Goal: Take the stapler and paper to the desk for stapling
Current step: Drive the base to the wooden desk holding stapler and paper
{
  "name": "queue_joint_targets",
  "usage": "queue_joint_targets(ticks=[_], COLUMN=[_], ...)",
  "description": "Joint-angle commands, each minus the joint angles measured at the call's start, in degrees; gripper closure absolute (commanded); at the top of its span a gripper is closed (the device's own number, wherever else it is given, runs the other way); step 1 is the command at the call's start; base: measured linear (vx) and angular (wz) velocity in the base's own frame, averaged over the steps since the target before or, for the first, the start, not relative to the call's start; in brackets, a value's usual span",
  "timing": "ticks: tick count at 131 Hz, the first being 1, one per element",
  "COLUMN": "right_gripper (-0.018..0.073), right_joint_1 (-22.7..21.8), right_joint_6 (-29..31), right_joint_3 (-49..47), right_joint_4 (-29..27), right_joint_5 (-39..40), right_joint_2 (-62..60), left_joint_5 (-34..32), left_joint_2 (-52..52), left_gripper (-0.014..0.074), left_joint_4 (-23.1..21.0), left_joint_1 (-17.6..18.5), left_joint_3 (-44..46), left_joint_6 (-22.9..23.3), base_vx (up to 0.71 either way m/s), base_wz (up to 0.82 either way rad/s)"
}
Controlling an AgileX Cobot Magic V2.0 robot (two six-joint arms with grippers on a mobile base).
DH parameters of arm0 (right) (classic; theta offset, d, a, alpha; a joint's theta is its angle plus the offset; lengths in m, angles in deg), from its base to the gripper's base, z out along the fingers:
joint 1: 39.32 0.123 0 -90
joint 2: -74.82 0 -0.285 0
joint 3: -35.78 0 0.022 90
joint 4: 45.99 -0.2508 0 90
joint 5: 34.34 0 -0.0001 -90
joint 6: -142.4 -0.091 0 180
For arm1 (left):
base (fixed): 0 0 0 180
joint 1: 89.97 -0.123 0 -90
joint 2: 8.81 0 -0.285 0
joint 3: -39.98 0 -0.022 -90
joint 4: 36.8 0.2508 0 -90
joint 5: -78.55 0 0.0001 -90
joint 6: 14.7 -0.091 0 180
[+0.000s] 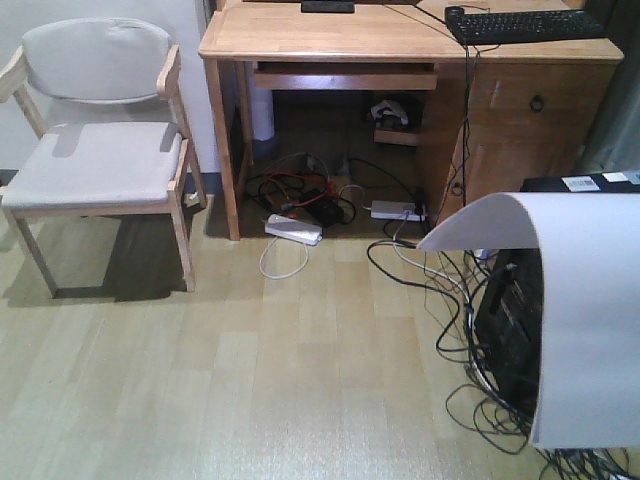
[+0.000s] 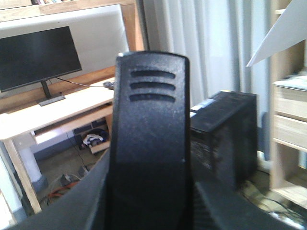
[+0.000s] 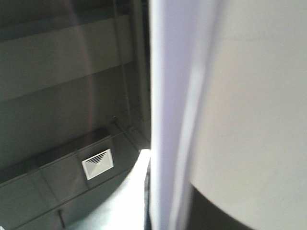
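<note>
Left wrist view: stapler (image 2: 151,139) stood upright, clamped between fingers of left gripper (image 2: 148,211).
right gripper: out of front view; closed on paper (image 3: 240,96).
paper: hung curled, aloft at right.
desk (image 1: 330,40): farther back, well apart from both.

White paper (image 1: 590,320) curled over at rt, wood desk (image 1: 330,40) behind.

We see a pale wood-plank floor (image 1: 250,400), a wooden chair (image 1: 95,165) with grey cushions against a white wall (image 1: 12,25), tangled cables (image 1: 300,195) and daylit curtains (image 2: 206,48).
</note>
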Motion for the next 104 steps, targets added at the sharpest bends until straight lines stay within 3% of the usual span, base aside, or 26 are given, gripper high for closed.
queue_joint_targets(ticks=[1,104], right_gripper=[0.0566,0.0565], right_joint_1=[0.0,0.0], right_joint_6=[0.3,0.3], right_joint_3=[-1.4,-1.4], right_joint_4=[0.4,0.4], right_joint_5=[2.6,2.6], right_joint_2=[0.6,0.6], left_joint_5=[-6.8,-6.8], left_joint_2=[-1.2,-1.2], left_gripper=[0.0596,0.0596], left_joint_4=[-1.1,-1.1], left_joint_1=[0.1,0.1], left_joint_3=[1.3,1.3], left_joint_6=[0.5,0.5], base_vx=[0.4,0.47], base_wz=[-0.02,0.0])
